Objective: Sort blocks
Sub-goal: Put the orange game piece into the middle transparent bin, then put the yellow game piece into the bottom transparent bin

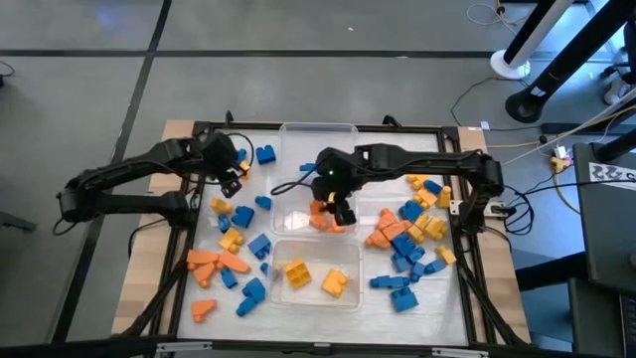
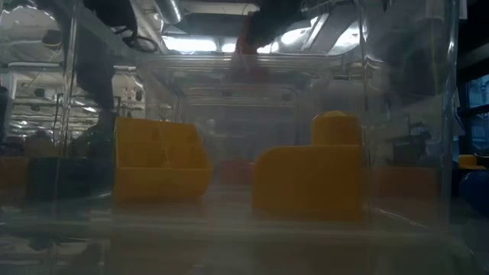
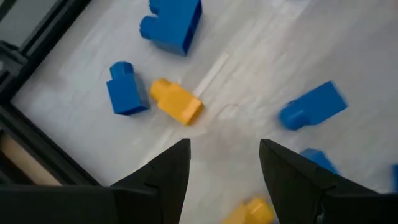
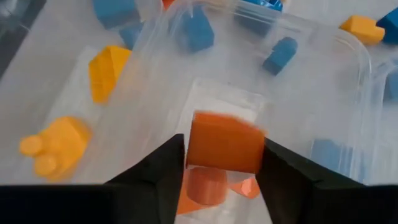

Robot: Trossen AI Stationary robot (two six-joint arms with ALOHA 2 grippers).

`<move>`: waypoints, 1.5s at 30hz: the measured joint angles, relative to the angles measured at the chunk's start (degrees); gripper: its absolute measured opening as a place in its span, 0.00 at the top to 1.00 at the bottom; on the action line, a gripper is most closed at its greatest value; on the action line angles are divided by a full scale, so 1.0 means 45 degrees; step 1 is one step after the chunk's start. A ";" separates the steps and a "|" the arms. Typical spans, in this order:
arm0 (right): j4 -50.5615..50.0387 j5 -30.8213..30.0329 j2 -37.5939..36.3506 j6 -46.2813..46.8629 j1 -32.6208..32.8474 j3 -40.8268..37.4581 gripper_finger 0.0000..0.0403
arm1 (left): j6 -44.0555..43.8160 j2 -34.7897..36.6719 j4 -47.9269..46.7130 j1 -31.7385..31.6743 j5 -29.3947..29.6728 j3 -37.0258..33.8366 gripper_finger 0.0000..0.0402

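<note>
No text, label, brand or number can be read anywhere; the blocks (image 1: 402,242) carry none (only plain studs).

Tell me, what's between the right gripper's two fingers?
An orange block sits between the right gripper fingers, above a clear tub holding more orange pieces. The right wrist view shows it best.

In the low view a fogged clear tub wall (image 2: 397,92) blurs everything behind the two yellow blocks (image 2: 309,182).
</note>
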State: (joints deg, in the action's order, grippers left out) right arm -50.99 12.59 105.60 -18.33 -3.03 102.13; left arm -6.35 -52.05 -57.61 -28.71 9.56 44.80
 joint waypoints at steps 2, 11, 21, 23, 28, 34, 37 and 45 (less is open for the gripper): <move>0.0012 -0.0310 0.0026 -0.0017 -0.0021 0.0000 0.47 | 0.0480 -0.0005 0.0322 0.0000 0.0030 -0.0365 0.55; -0.0057 -0.0530 -0.0012 -0.0020 -0.0375 0.0000 0.36 | 0.0748 -0.0865 0.0472 0.0160 0.0035 -0.0448 0.55; -0.2165 0.0184 -0.0618 -0.1038 -0.1377 0.0461 0.37 | 0.0604 -0.2324 0.0496 0.1066 0.0228 -0.0439 0.55; -0.2814 -0.0038 -0.0678 -0.1475 -0.1564 0.0723 0.37 | 0.0591 -0.2610 0.0465 0.1069 0.0307 -0.0404 0.55; -0.3736 -0.0454 -0.0684 -0.2636 -0.1963 0.1780 0.37 | 0.0146 -0.3069 0.0918 0.1064 0.0575 -0.0017 0.55; -0.5332 -0.1231 -0.0684 -0.4051 -0.2191 0.2970 0.37 | -0.2039 -0.3133 0.1908 0.0864 0.1075 0.0212 0.55; -0.5800 -0.1847 -0.0688 -0.4503 -0.2191 0.3192 0.37 | -0.4661 -0.3152 0.1904 0.0618 0.1075 0.0212 0.55; -0.6148 -0.2252 -0.0708 -0.5738 -0.2191 0.3191 0.37 | -0.9216 -0.3141 0.1211 0.0143 -0.1740 0.0212 0.55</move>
State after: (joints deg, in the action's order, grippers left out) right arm -78.65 2.46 102.41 -44.14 -12.88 116.49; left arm -47.82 -66.19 -52.16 -28.06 1.73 45.76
